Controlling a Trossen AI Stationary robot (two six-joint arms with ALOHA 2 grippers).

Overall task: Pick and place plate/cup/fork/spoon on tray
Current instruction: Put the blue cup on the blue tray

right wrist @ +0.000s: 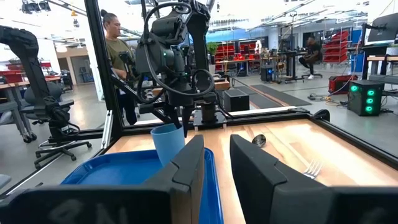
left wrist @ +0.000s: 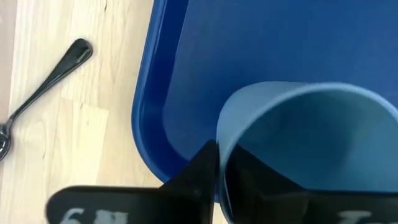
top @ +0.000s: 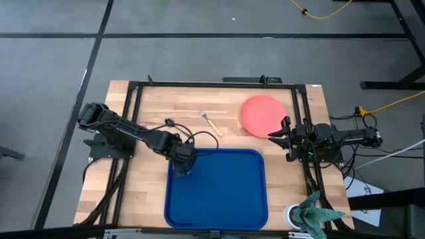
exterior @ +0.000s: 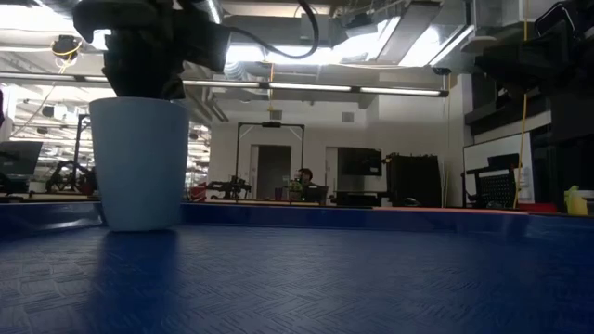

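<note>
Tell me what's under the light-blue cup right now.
The cup stands upright on the tray floor, near the corner closest to the left arm. The left gripper is at its rim. The patch of tray beneath its base is covered, so unseen.

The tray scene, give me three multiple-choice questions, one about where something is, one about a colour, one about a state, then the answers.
1. Where does the cup stand?
A. on the plate
B. in the tray's corner under the left end effector
C. on bare wood

2. What colour is the plate?
A. salmon-pink
B. green
C. black

3. What is the state of the fork?
A. held by the right end effector
B. lying in the tray
C. lying on the table outside the tray

Answers: B, the low view shows the cup's base on the blue floor; A, the high view shows a pink disc; C, it lies on wood beyond the tray's rim.
</note>
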